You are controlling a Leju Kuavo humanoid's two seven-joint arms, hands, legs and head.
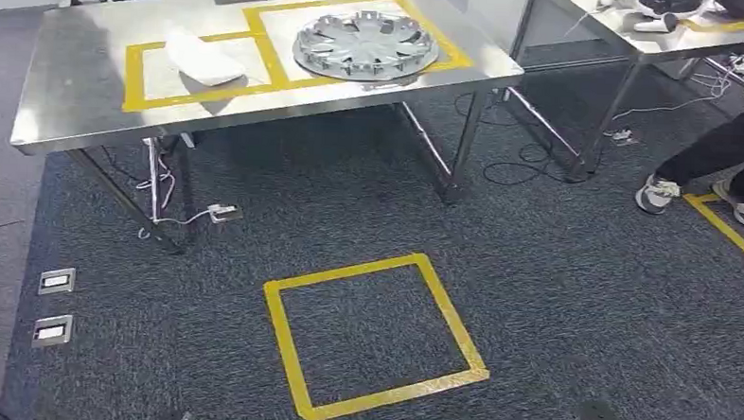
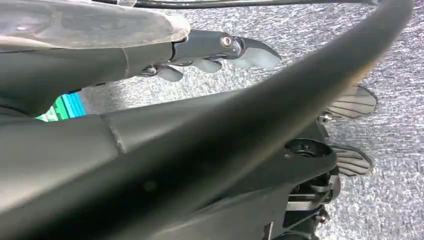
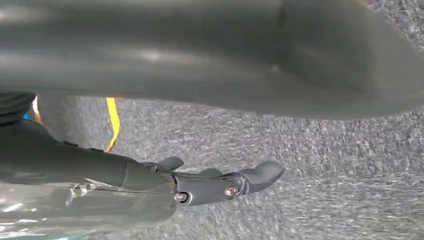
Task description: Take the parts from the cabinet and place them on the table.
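Two parts already lie on the steel worktop (image 1: 69, 112), well ahead of both robot hands: a silver plastic wheel cover (image 1: 366, 44) and a white crumpled part (image 1: 202, 59), each inside a yellow tape frame. The step in hand is judged a return to the cabinet, calling for a turn. In the wrist views the left robot hand (image 2: 220, 52) and right robot hand (image 3: 220, 182) hang over grey carpet, fingers loosely apart, holding nothing.
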